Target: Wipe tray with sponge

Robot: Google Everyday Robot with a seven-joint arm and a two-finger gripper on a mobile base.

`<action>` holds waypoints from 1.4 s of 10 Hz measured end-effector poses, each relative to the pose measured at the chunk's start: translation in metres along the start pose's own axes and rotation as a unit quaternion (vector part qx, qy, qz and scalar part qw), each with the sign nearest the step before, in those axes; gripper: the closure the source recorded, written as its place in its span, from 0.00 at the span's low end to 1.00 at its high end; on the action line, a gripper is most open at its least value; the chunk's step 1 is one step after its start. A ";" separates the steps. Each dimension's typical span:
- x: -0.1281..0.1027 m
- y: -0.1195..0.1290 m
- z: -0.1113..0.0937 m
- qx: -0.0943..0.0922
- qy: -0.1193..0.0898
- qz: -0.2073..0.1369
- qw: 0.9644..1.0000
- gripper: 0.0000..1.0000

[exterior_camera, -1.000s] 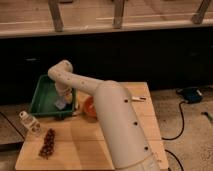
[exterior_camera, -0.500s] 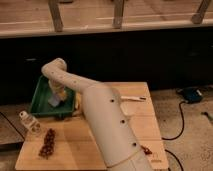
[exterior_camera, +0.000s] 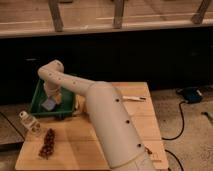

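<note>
The green tray [exterior_camera: 36,102] sits at the table's back left corner. The small pale blue-white sponge [exterior_camera: 48,104] lies on the tray floor, left of the middle and near the front wall. My gripper [exterior_camera: 50,98] hangs from the white arm [exterior_camera: 107,120], which reaches in from the lower right. The gripper points down into the tray and is shut on the sponge, pressing it to the tray floor. The arm hides part of the tray's back side.
A small clear bottle with a white cap [exterior_camera: 27,121] stands in front of the tray at the table's left edge. A dark reddish-brown cluster [exterior_camera: 48,143] lies near the front left. A thin pen-like object [exterior_camera: 133,98] lies at the back right. A blue-black device [exterior_camera: 190,94] sits on the floor.
My gripper and the sponge have slid left across the tray and a little toward its front wall. The arm has swung left and now covers the orange bowl.
</note>
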 end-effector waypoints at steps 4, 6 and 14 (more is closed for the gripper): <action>0.043 0.029 -0.004 -0.016 0.030 0.045 0.998 1.00; 0.057 0.018 0.000 -0.017 0.039 0.050 0.998 1.00; 0.006 -0.007 -0.001 0.029 -0.039 -0.023 0.999 1.00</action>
